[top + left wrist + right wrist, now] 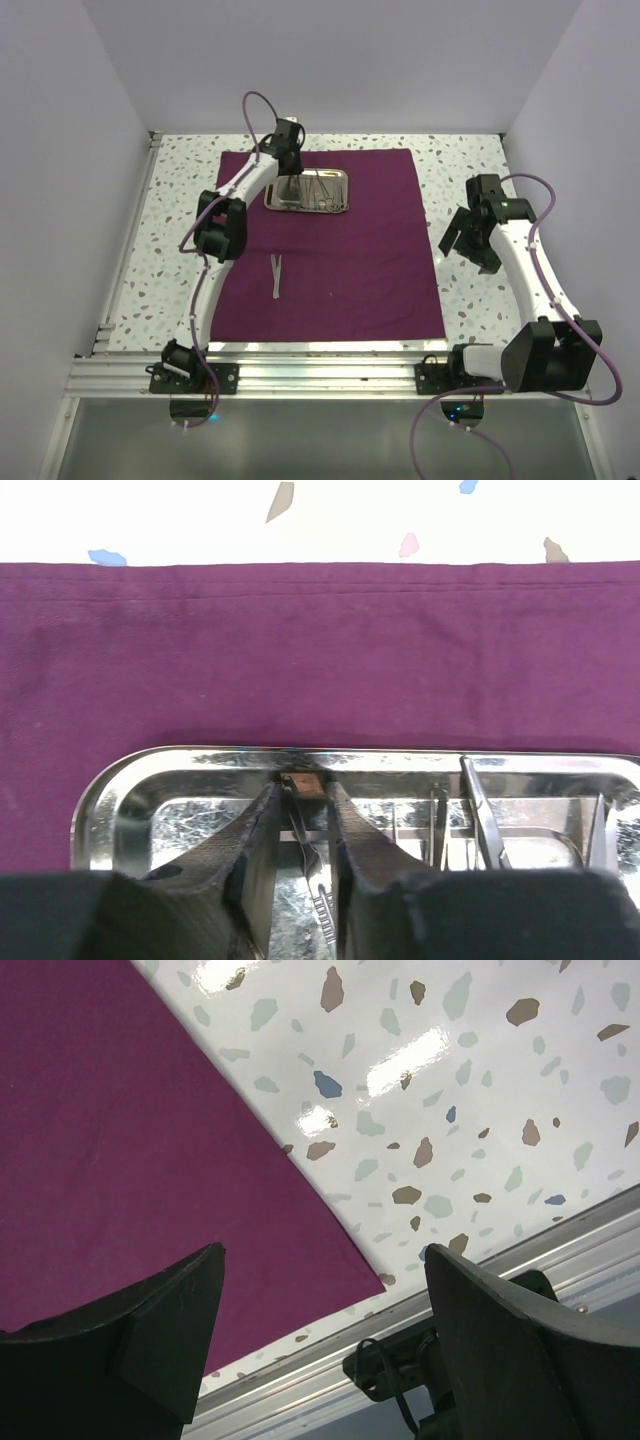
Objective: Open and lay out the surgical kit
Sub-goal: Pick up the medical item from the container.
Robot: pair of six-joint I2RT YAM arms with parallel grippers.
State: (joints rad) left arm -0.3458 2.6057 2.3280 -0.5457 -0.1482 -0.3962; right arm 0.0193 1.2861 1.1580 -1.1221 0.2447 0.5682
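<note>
Top view and both wrist views. The cloth lies spread flat on the table; the tray sits at its 12 o'clock edge, and one pair of tweezers lies out on the cloth at the tray's 7 o'clock. The left gripper reaches into the tray's 9 o'clock end, jaws narrow and straddling a slim instrument; whether the pads touch it cannot be told. The right gripper hangs wide and empty over the cloth's 3 o'clock border.

Risks: a thin, shiny instrument may slip or pivot in a shallow pinch. It may also snag the neighbouring instruments and drag them out. Fingertips pressed on the tray floor could shift the tray and ruck the cloth.

Room: bare cloth is ample from 3 to 6 o'clock of the tray. The tray's far rim stands just beyond the left fingertips, so a lift is likely safer than a slide.
</note>
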